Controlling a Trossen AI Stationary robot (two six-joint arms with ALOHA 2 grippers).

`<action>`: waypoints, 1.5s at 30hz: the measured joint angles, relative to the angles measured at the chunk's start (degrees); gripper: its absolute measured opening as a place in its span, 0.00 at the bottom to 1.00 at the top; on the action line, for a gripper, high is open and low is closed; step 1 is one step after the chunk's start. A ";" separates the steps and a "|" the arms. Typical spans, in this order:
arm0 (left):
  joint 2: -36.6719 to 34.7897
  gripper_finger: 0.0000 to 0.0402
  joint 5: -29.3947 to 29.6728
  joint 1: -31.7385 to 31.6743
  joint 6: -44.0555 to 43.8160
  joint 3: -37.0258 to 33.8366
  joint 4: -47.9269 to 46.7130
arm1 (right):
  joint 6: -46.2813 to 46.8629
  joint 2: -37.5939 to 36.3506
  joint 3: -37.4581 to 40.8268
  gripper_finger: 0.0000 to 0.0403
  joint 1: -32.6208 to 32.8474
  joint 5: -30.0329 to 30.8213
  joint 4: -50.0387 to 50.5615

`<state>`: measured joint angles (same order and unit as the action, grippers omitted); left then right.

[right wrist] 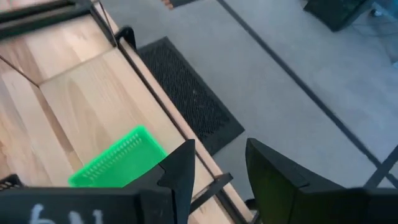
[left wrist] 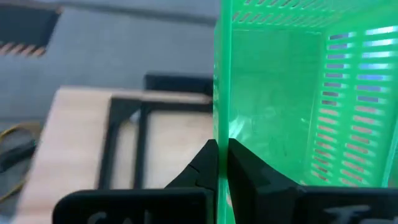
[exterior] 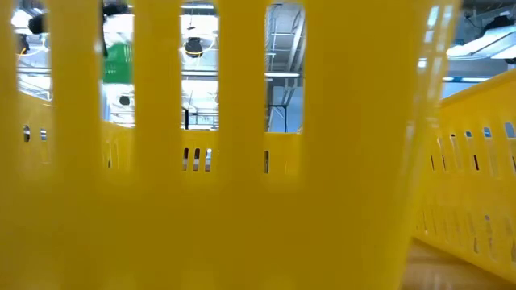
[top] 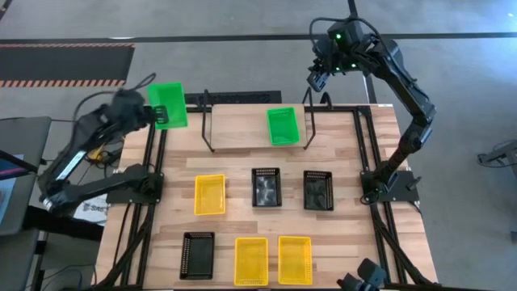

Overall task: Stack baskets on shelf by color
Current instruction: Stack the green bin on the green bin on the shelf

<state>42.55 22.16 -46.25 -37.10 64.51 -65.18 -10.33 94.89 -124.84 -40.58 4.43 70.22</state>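
My left gripper [top: 150, 113] is shut on a bright green basket [top: 168, 105] held in the air over the table's far left corner; through the slots in the low view it shows as a green patch [exterior: 118, 61]. A second green basket [top: 283, 125] rests by its bottom on the right part of the shelf [top: 242, 133]. My right gripper [top: 317, 79] hangs open above and beyond the shelf's right end, with nothing between its fingers [right wrist: 180, 168]; the shelved green basket [right wrist: 118, 163] lies below it. Yellow and black baskets lie on the table. My left gripper pinches one side wall of the green basket [left wrist: 219, 134] between its two fingers, one finger [left wrist: 245, 165] inside the basket and one [left wrist: 202, 165] outside. It comes at the wall from the table's left side, slanting down. The basket is lifted clear of the table.
Three yellow baskets [top: 210, 195] [top: 251, 260] [top: 295, 259] and three black ones [top: 266, 187] [top: 318, 190] [top: 197, 255] lie in two rows on the near half of the table. A yellow basket [exterior: 242, 201] stands right against the low camera. The shelf's left and middle parts are bare.
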 joint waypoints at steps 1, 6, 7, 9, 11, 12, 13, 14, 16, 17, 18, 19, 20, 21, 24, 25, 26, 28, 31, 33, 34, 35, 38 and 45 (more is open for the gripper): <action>-1.15 0.00 0.71 1.39 -0.11 0.00 1.13 | 0.26 0.07 0.77 0.39 0.00 0.00 -0.11; -2.31 0.00 6.93 7.83 -0.17 -0.02 3.68 | 7.27 0.09 4.01 0.34 0.98 -1.23 0.01; -1.73 0.00 8.07 8.92 -0.01 -0.02 4.28 | 8.77 0.11 4.18 0.33 1.40 -1.76 -0.03; -0.05 0.00 9.17 10.88 1.84 -0.02 7.19 | 10.32 0.07 4.15 0.31 2.88 -2.27 -0.74; 2.36 0.00 9.47 12.68 4.85 -0.02 12.10 | 11.37 0.00 4.13 0.29 4.98 -2.33 -2.18; 3.66 0.00 9.59 13.49 6.11 -0.02 14.53 | 12.07 0.01 4.13 0.28 6.28 -2.35 -3.08; 5.22 0.00 9.62 14.30 7.25 -0.02 17.10 | 12.72 0.04 4.13 0.27 7.63 -2.40 -3.78; 6.71 0.00 9.65 14.97 8.28 -0.04 19.82 | 13.54 0.04 4.13 0.27 9.00 -2.51 -4.20; 9.56 0.00 9.63 16.01 10.59 -0.08 25.05 | 15.27 0.04 4.11 0.26 11.76 -2.58 -4.48; 10.89 0.00 9.67 16.33 11.58 -0.09 27.98 | 16.29 0.04 4.11 0.26 13.20 -2.58 -4.45; 12.19 0.00 9.67 16.61 12.65 -0.09 30.55 | 17.36 0.04 4.11 0.26 14.73 -2.51 -4.44; 13.66 0.00 9.69 16.72 13.78 -0.08 32.68 | 18.23 0.04 4.11 0.26 16.46 -1.98 -4.52; 15.18 0.00 9.75 16.86 14.52 -0.07 34.74 | 18.93 0.04 4.11 0.25 18.16 -0.62 -4.66; 16.63 0.00 9.56 17.01 14.99 -0.07 36.54 | 19.28 0.04 4.11 0.25 19.89 1.16 -4.88; 20.45 0.00 6.02 17.26 16.13 -0.09 41.76 | 20.56 1.18 3.96 0.25 25.78 12.73 -5.84; 21.48 0.00 4.72 17.36 16.61 -0.09 43.45 | 20.87 1.74 4.00 0.25 27.38 17.28 -5.85; 22.38 0.00 3.60 17.45 17.08 -0.09 44.94 | 20.92 2.31 4.14 0.25 28.54 21.27 -5.10; 24.01 0.00 2.07 17.76 18.01 -0.09 46.95 | 22.48 3.83 4.05 0.25 30.28 26.86 -4.46; 24.61 0.00 1.14 17.76 18.75 -0.11 47.60 | 27.60 6.45 4.05 0.25 31.03 29.32 -0.22; 24.67 0.00 0.67 17.80 19.42 -0.09 47.92 | 32.61 8.80 4.08 0.25 31.72 31.88 4.46; 24.65 0.00 0.69 17.80 19.97 -0.11 47.79 | 35.73 9.93 4.13 0.25 31.96 33.59 7.44; 24.65 0.00 0.66 17.80 20.36 -0.11 48.08 | 38.75 11.01 4.13 0.25 32.11 35.26 10.27; 24.54 0.00 0.52 17.80 21.41 -0.11 48.17 | 45.74 13.34 4.13 0.25 32.29 37.44 16.63; 24.54 0.00 -4.08 17.80 23.10 -0.10 47.63 | 49.12 12.10 4.19 0.25 32.54 37.52 19.54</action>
<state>67.09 18.08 -28.45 -14.01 64.41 -17.55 38.80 106.99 -120.65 -8.04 41.95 89.75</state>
